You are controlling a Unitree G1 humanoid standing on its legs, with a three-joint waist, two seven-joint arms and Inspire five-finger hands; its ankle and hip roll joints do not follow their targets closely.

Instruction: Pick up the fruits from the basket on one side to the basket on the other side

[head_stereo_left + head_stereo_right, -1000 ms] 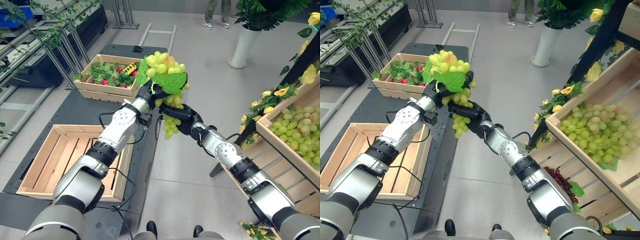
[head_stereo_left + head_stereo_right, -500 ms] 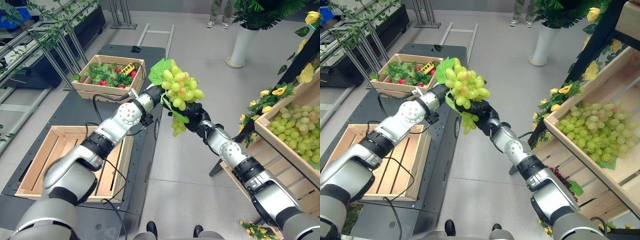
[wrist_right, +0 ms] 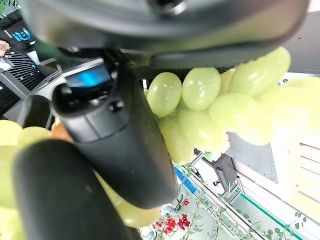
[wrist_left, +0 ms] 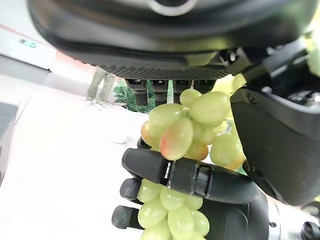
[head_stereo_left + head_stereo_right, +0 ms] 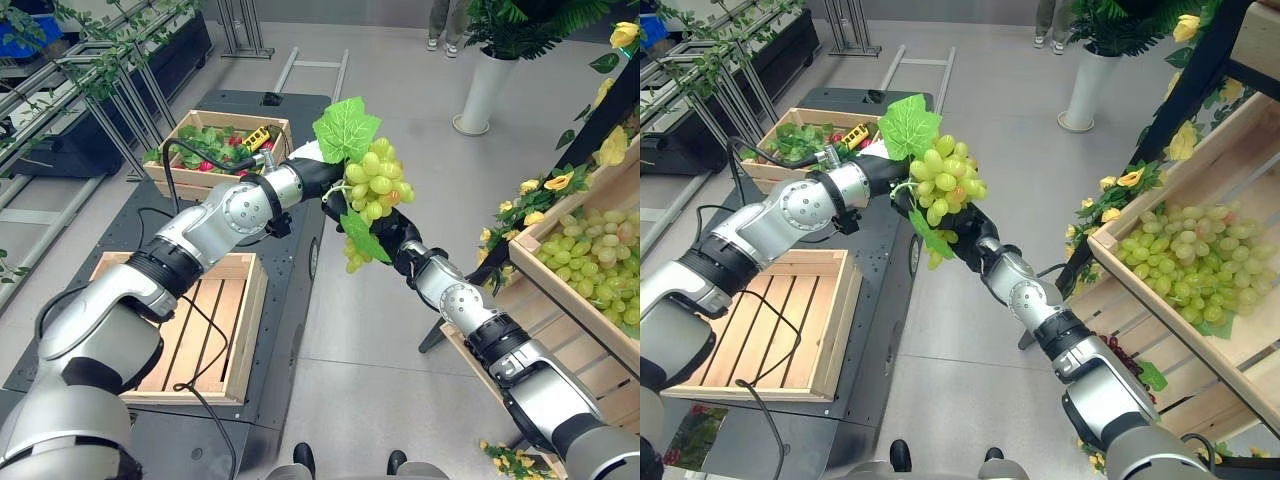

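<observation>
A bunch of green grapes [image 5: 375,185] with a large green leaf [image 5: 346,127] on top hangs in mid-air between the cart and the shelf. My left hand [image 5: 322,178] reaches across from the left and is open at the bunch's top by the leaf. From below right, my right hand [image 5: 388,233] has its fingers [image 4: 187,177] curled round the lower grapes. In the right wrist view the thumb [image 3: 117,135] lies against the grapes [image 3: 200,97]. An empty wooden crate [image 5: 240,340] sits on the dark cart at the left. A slanted crate of green grapes [image 5: 595,270] is on the right shelf.
A second crate [image 5: 215,150] with leaves and red fruit stands at the cart's far end. Dark red grapes [image 5: 1118,362] lie in a lower shelf crate. A white planter [image 5: 485,90] and a person's legs [image 5: 445,20] are at the back. Bare floor separates cart and shelf.
The bunch has swung to the right and turned so its leaf now stands up on top. My left hand has turned and opened; my right hand has kept hold.
</observation>
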